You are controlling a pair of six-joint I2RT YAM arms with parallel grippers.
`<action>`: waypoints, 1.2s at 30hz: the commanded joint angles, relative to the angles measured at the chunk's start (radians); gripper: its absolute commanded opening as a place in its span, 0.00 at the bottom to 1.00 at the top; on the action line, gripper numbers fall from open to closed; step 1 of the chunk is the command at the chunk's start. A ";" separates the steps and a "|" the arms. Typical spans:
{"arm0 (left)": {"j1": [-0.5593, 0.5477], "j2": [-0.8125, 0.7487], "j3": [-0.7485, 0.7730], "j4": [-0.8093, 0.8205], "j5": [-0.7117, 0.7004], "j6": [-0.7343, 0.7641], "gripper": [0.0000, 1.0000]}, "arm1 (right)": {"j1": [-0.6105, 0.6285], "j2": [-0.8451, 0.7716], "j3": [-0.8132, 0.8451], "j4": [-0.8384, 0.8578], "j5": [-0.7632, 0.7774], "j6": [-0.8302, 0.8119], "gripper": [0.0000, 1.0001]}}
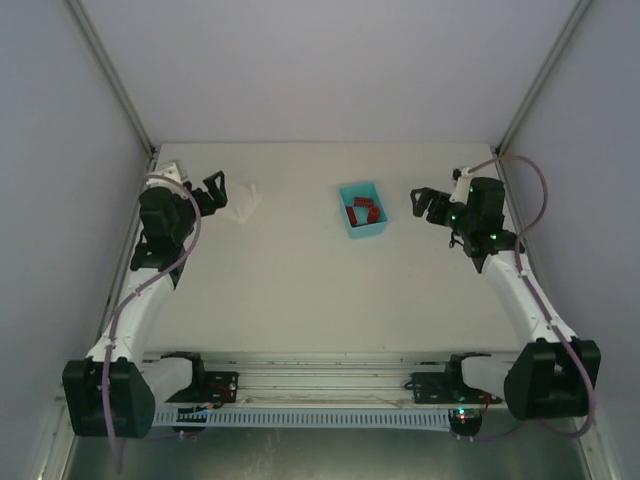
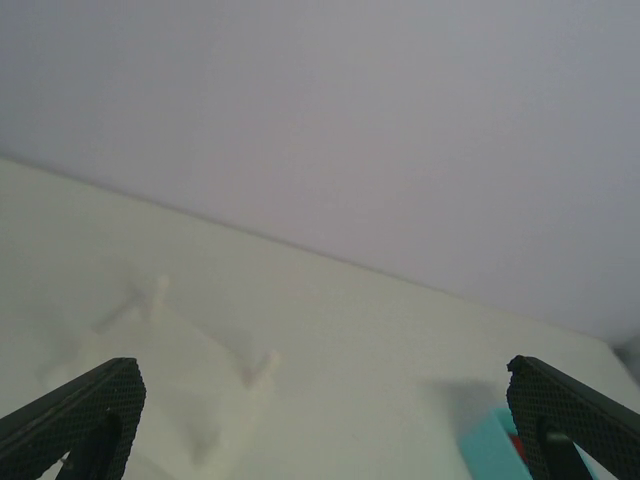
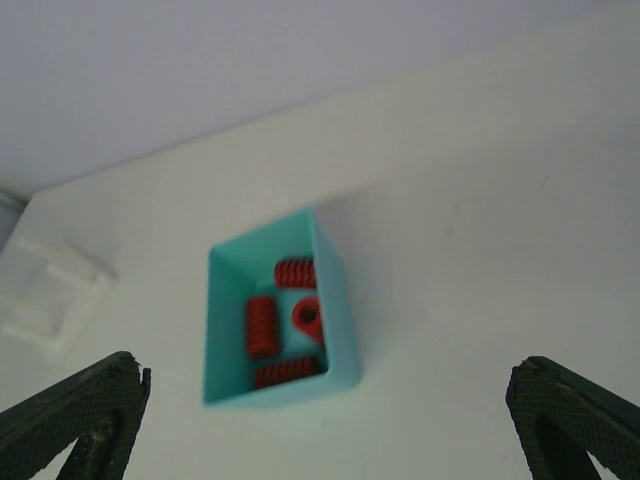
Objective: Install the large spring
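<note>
Right claw [image 1: 424, 203]: released, fingers spread wide, gripping nothing. Hangs just to the right of teal bin [image 1: 362, 210], tipped toward it and looking into its open top, most likely posed that way for a pick.

Task's part: somewhere among four red springs [image 3: 261, 326] loose on the bin floor, three lying on their sides, one standing on end with bore showing. Hard to pick out the large one in this soft focus; perhaps the thicker one lying beside the upright one.

Left claw [image 1: 213, 190]: equally slack, jaws wide apart, empty. Moving toward the far left of table [image 1: 300, 290], pointed at white fixture [image 1: 243, 205], well above it, not touching. Shows short upright pegs [image 2: 268, 365] in the left wrist view, probably the seat for a spring. Hence, by judgement, on the move to steady or receive.

Bin well apart from fixture, set between the two arms.

Judged stage: nothing picked, install not yet begun. Next calls for lowering the right fingers into the bin, narrowed enough to clear the walls, around one spring only.
</note>
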 commanded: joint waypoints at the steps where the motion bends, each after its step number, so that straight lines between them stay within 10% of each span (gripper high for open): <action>1: 0.009 -0.052 -0.086 -0.045 0.238 -0.165 0.99 | -0.010 0.043 0.026 -0.102 -0.221 0.125 0.99; 9: -0.058 0.016 -0.125 -0.014 0.298 -0.161 0.99 | 0.108 0.148 0.133 -0.283 -0.022 0.031 1.00; 19: -0.331 0.103 -0.127 0.015 -0.004 -0.040 0.99 | 0.232 0.332 0.215 -0.345 0.247 -0.037 0.77; 36: -0.546 0.487 0.184 0.137 -0.110 0.170 0.58 | 0.228 0.566 0.406 -0.358 0.192 -0.058 0.44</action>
